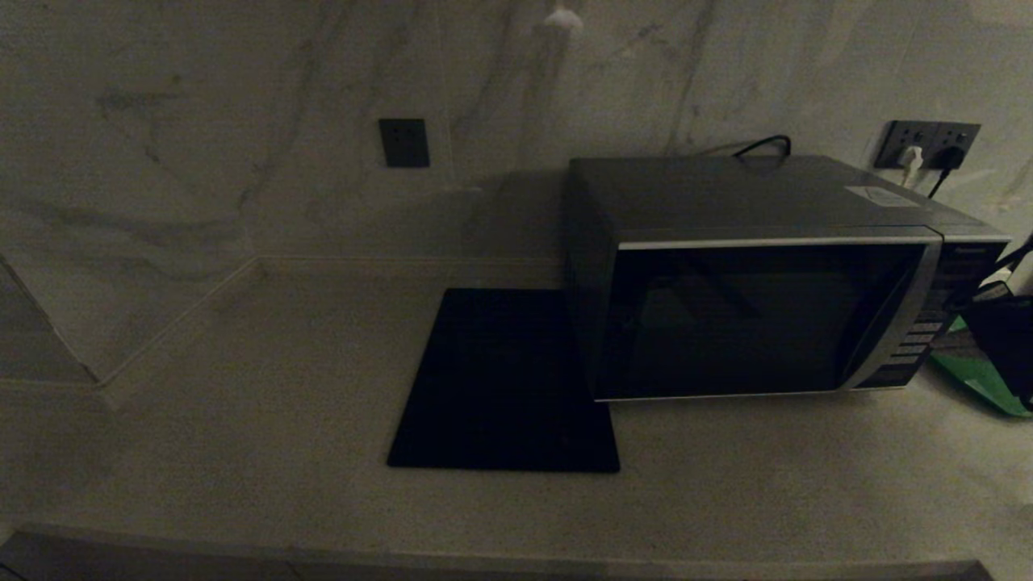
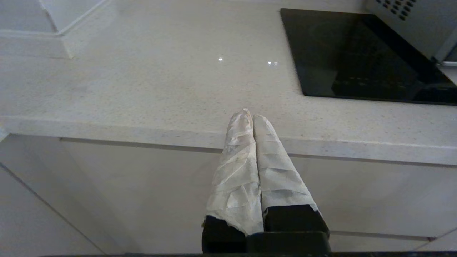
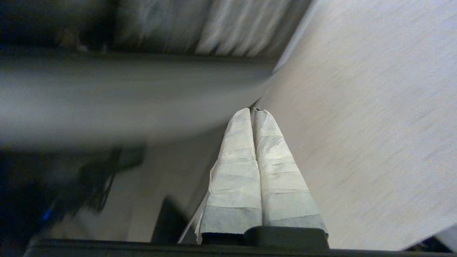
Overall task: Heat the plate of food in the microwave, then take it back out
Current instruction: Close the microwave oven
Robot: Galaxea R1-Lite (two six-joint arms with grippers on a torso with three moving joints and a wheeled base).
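The dark grey microwave (image 1: 767, 307) stands on the counter at the right with its black glass door closed; one corner of the microwave (image 2: 410, 21) shows in the left wrist view. The plate of food is out of view in every frame. My left gripper (image 2: 251, 115) is shut and empty, held low just before the counter's front edge (image 2: 142, 128), left of the microwave. My right gripper (image 3: 254, 110) is also shut with nothing in it, its taped fingers pointing along a pale flat surface next to a blurred grey body.
A flat black square mat (image 1: 504, 379) lies on the counter left of the microwave. A green tray (image 1: 980, 375) pokes in at the right edge, with a dark shape (image 1: 1005, 335) above it. Wall sockets (image 1: 928, 144) sit behind the microwave.
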